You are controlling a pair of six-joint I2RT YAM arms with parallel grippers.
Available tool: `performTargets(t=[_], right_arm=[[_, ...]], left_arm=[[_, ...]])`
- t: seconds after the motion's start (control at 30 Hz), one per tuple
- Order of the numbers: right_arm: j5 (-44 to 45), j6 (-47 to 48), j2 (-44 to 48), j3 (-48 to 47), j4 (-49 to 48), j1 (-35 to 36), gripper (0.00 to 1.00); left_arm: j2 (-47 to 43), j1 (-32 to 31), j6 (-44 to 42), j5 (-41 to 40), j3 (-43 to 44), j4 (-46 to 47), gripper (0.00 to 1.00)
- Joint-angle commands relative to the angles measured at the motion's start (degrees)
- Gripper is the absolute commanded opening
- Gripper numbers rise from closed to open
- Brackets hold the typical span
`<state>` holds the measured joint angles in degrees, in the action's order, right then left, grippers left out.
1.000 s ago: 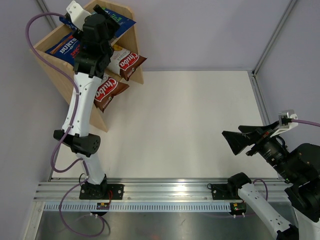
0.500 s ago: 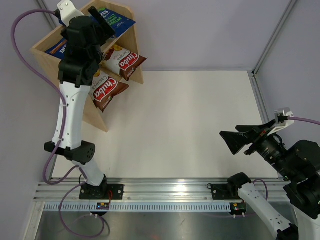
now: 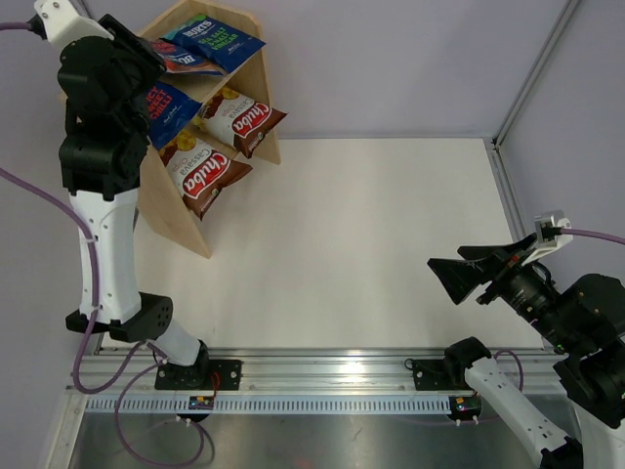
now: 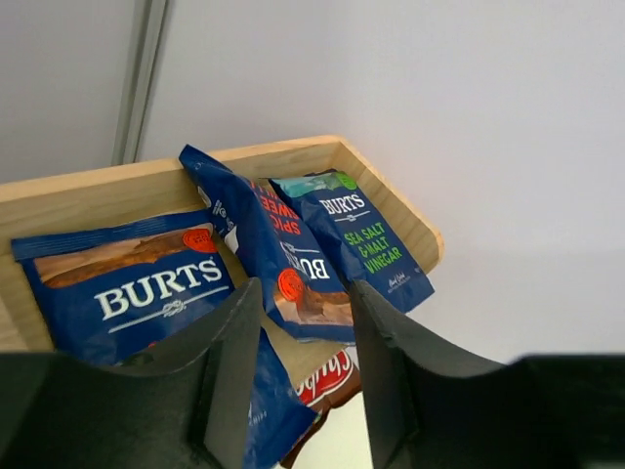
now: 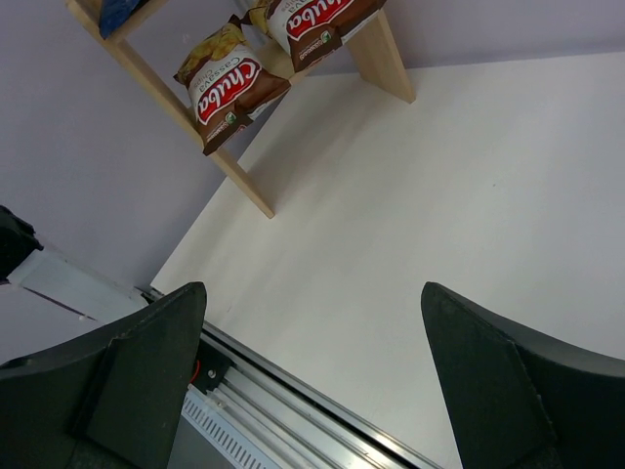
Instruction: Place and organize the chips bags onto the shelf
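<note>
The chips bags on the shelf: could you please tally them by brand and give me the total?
Blue Burts bags: 3
Brown-and-white Chuba bags: 2
Total: 5, all on the shelf
</note>
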<state>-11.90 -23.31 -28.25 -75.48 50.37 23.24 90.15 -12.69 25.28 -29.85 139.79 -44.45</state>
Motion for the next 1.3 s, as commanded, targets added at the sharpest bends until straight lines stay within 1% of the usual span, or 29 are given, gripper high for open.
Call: performTargets(t=[0.0, 0.1, 0.2, 0.23, 0.3, 0.33, 0.43, 0.47, 0.57, 0.7, 0.87, 0.93, 0.97, 1.0, 1.07, 1.13, 1.2, 1.27], right_arm=[[-2.0, -0.4, -0.4, 0.1, -2.9, 0.0, 0.99], [-2.1, -0.4, -0.2, 0.1, -2.8, 0.0, 0.99], [-2.0, -0.2, -0.1, 0.3, -2.5, -0.1, 0.99], [-1.9, -0.1, -0.1, 0.5, -2.4, 0.0, 0.99], [-1.7, -0.1, -0.1, 1.0, -2.6, 0.0, 1.00], [-1.6, -0.1, -0.1, 1.2, -2.6, 0.0, 0.99], [-2.1, -0.2, -0.5, 1.7, -3.3, -0.1, 1.00], [-2.2, -0.1, -0.8, 1.7, -3.3, 0.0, 1.00], [-2.4, -0.4, -0.8, 2.4, -4.3, 0.0, 0.99], [-3.2, -0.9, -1.1, 3.1, -4.9, 0.0, 1.00], [-3.3, -0.9, -1.2, 2.6, -4.7, 0.0, 1.00], [-3.2, -0.9, -1.2, 2.7, -4.5, 0.0, 0.99], [-3.0, -0.8, -1.0, 2.6, -4.4, 0.0, 0.99], [-3.0, -0.9, -0.9, 2.5, -4.4, -0.1, 0.99], [-3.2, -0.8, -1.0, 2.4, -4.4, 0.0, 1.00], [-3.4, -0.9, -1.2, 2.4, -4.5, 0.0, 1.00], [-3.6, -1.1, -1.1, 2.7, -4.8, 0.0, 0.99], [-3.7, -1.3, -1.0, 3.1, -5.1, 0.0, 0.99]], left_arm=[[5.5, 3.1, -0.4, 8.7, 0.9, 3.6, 0.43], [7.8, 4.5, -1.1, 7.9, -0.2, 8.6, 0.31], [8.9, 7.2, -0.9, 10.1, -1.7, 13.9, 0.24], [9.0, 8.3, -1.8, 11.0, -2.6, 15.6, 0.23], [9.9, 9.7, -0.6, 11.3, -2.4, 17.4, 0.22], [10.3, 11.1, -0.4, 12.3, -2.4, 18.0, 0.22], [11.8, 12.7, -0.2, 14.5, -1.9, 19.8, 0.22], [12.3, 14.0, 0.0, 15.0, -1.2, 19.8, 0.22], [13.9, 14.9, 0.3, 16.3, -0.7, 18.3, 0.21], [13.3, 14.9, 0.7, 16.9, -5.7, 18.7, 0.20], [13.9, 15.0, 1.8, 14.9, -7.2, 15.4, 0.14], [14.4, 15.1, 2.1, 13.0, -6.7, 11.9, 0.12], [14.4, 15.0, 2.1, 12.1, -6.9, 10.9, 0.08], [13.5, 15.0, 2.6, 11.0, -7.2, 9.5, 0.07], [11.9, 15.0, 2.4, 11.6, -10.2, 10.3, 0.06], [10.7, 15.0, 2.2, 12.9, -10.9, 11.2, 0.05], [11.2, 15.0, 2.7, 13.9, -8.9, 9.4, 0.05], [11.2, 15.0, 2.8, 15.3, -8.4, 9.6, 0.06]])
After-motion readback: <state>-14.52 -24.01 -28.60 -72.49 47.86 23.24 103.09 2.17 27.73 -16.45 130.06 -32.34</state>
